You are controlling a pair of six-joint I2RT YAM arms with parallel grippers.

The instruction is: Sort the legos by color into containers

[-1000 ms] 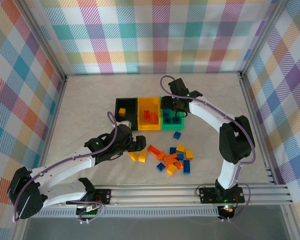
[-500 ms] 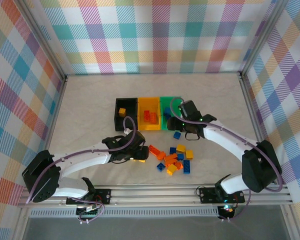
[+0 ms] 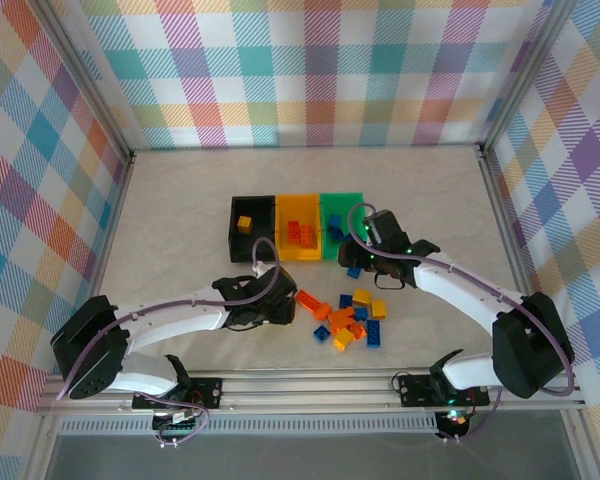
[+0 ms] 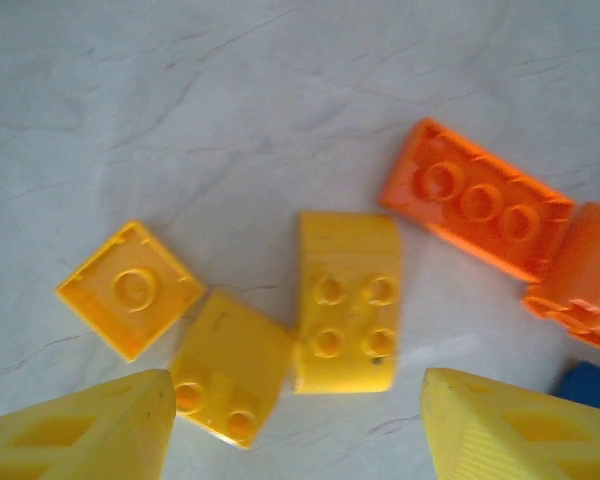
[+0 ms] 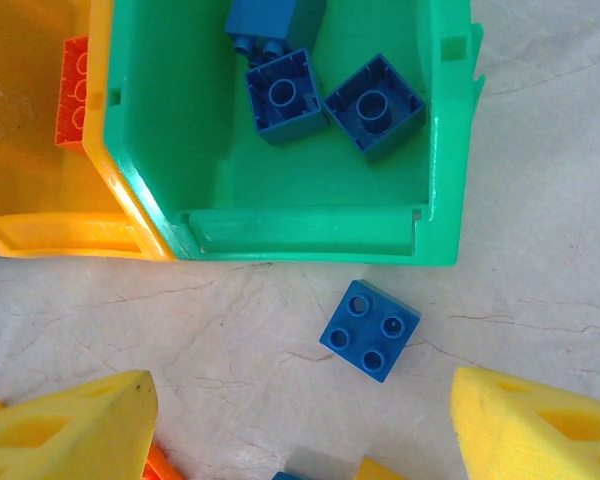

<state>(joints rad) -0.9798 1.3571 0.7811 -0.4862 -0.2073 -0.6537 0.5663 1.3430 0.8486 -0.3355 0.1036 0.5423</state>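
The sorting looks well short of done. The black bin [image 3: 236, 238] holds one yellow piece [image 3: 244, 224], the yellow-orange bin [image 3: 300, 254] a few orange pieces [image 3: 300, 232], and the green bin [image 5: 310, 235] three blue ones [image 5: 285, 92]. Most of the legos [image 3: 348, 322] lie loose on the table [image 3: 180, 220], near of the containers. The left tool [image 4: 298, 425] hangs spread and empty over three yellow bricks [image 4: 347, 300], the rightmost lying just far of the gap between its fingers, with an orange brick [image 4: 477, 198] off to the far right. The right tool [image 5: 305, 400] is also spread and empty. A lone blue brick [image 5: 370, 330] sits on the table just near of the green bin, slightly far and right of that gap.
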